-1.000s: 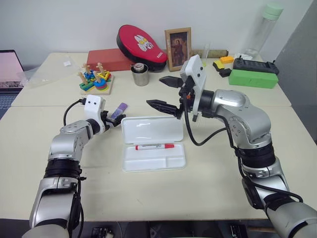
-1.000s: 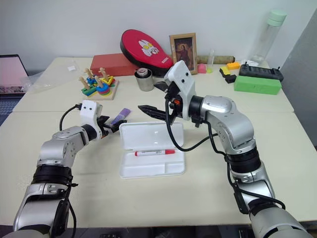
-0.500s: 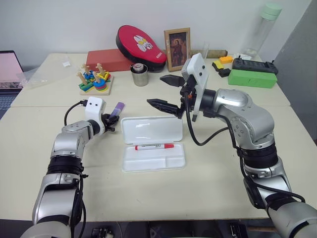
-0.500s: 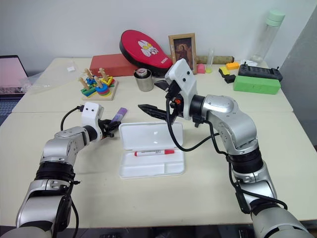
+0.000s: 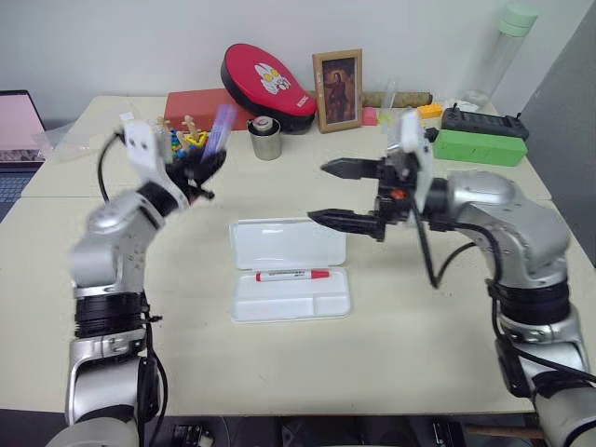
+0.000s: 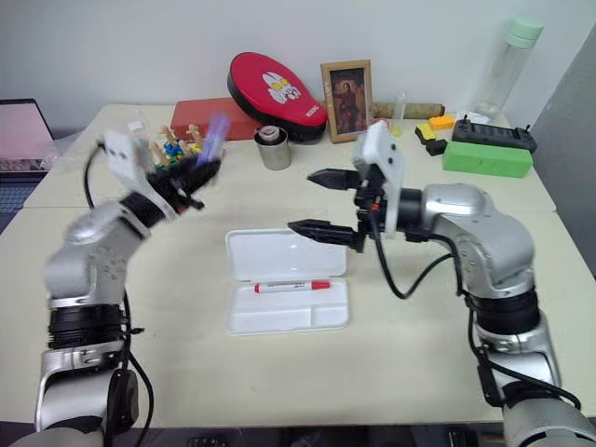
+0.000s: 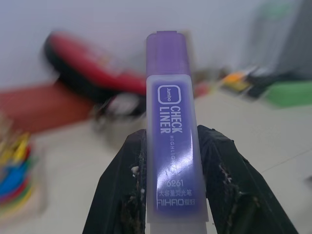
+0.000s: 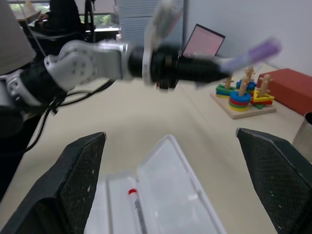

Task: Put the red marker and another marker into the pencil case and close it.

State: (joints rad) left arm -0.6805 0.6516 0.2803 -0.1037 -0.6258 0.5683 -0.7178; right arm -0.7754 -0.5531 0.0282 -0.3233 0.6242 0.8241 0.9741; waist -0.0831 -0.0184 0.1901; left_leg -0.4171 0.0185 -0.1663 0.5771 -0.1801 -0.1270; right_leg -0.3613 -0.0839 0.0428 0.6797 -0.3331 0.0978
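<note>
The pencil case (image 5: 287, 244) lies open in the middle of the table, lid flat behind the tray. The red marker (image 5: 291, 275) rests in the tray's long back compartment. My left gripper (image 5: 207, 165) is raised well above the table, left of the case, shut on another marker, a lilac-purple highlighter (image 7: 171, 131) that sticks up from between its black fingers (image 7: 122, 195). My right gripper (image 5: 319, 192) hovers open and empty over the case's right end, pointing left. In the right wrist view its fingers (image 8: 73, 185) stand wide apart over the case (image 8: 170, 192).
A wooden stacking toy (image 5: 182, 140), metal cup (image 5: 265, 140), red box (image 5: 197, 107), red pouch (image 5: 265, 79) and picture frame (image 5: 337, 90) line the back. A green box (image 5: 475, 146) and bottle (image 5: 503, 47) stand at back right, a laptop (image 5: 17, 130) at far left.
My left gripper shut on the highlighter on the table, then lifted it high. My right arm drew back to the right, still open.
</note>
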